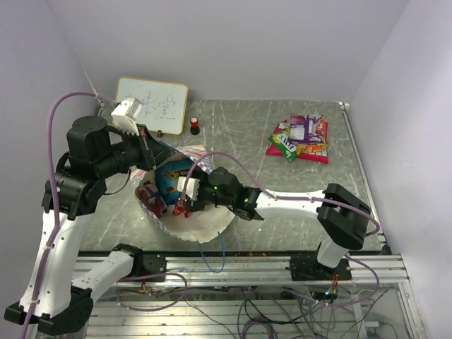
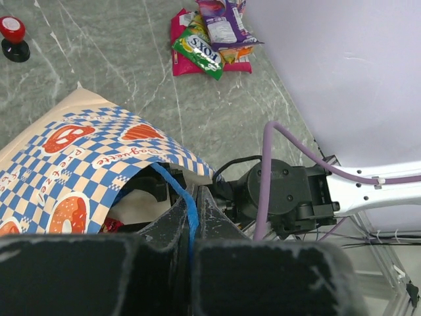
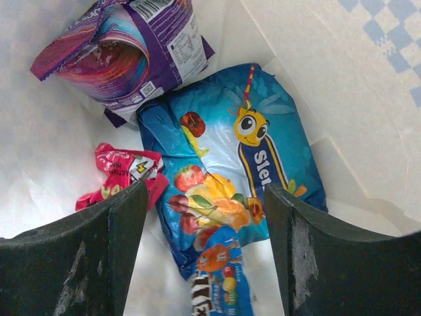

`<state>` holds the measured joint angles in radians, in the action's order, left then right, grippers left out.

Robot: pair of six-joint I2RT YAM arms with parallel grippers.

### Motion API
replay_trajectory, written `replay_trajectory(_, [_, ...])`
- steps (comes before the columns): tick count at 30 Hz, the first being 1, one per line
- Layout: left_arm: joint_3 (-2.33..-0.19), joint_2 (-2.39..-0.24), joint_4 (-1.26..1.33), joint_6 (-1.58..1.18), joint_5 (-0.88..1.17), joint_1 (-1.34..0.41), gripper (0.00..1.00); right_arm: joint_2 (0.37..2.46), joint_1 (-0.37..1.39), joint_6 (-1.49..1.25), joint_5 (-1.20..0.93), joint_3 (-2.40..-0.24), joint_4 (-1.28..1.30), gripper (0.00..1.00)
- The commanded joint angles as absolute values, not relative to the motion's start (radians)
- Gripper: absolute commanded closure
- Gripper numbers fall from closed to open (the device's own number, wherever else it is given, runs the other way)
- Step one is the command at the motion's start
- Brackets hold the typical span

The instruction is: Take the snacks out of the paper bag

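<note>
Progress looks a little past halfway to us. The paper bag (image 1: pixel 201 224) lies on its side near the front of the table (image 1: pixel 233 134), its mouth turned toward the arms. Well apart from it, at the far right of the table, sits a pile of snacks (image 1: pixel 300 138) already taken out: pink, green, purple and orange packets overlapping one another. Inside the bag we count four left. The large blue packet (image 3: pixel 230 184) lies flat on the lower wall, the purple packet (image 3: pixel 125 52) curls beyond it, and the small crumpled red packet (image 3: pixel 122 174) and a narrow blue one touch the large blue one's edge.

The right gripper (image 3: pixel 205 197) is in the mouth, jaws spread wide with the blue packet between them, and it grips nothing. The left gripper (image 2: pixel 189 224) is pressed together on the blue cord handle (image 2: pixel 187 191), lifting the upper side so the bag gapes.

From overhead we see the whole layout, including the whiteboard (image 1: pixel 152 106) and the knob (image 1: pixel 194 126), but some of the contents are hidden. The right wrist view best shows what is left inside. Only the left wrist view shows the cord pinched between the fingers.
</note>
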<state>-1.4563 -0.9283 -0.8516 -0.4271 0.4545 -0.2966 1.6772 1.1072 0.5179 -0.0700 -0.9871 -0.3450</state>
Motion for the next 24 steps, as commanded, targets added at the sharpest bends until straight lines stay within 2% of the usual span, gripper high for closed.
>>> replay_trajectory(1, [-1.444, -0.871, -0.766, -0.452, 0.443, -0.305, 0.93, 1.703, 1.076, 0.504, -0.110, -0.994, -0.418, 0.29])
replay_trajectory(11, [-1.325, -0.819, -0.675, -0.480, 0.544, -0.305, 0.93, 1.646, 1.016, 0.505, -0.194, -0.944, -0.467, 0.28])
replay_trajectory(17, [-1.299, -0.826, -0.652, -0.500, 0.585, -0.305, 0.93, 1.636, 1.033, 0.674, -0.305, -0.965, -0.358, 0.24])
replay_trajectory(24, [-1.302, -0.850, -0.593, -0.543, 0.598, -0.305, 0.93, 1.666, 1.071, 0.772, -0.192, -1.026, -0.287, 0.22])
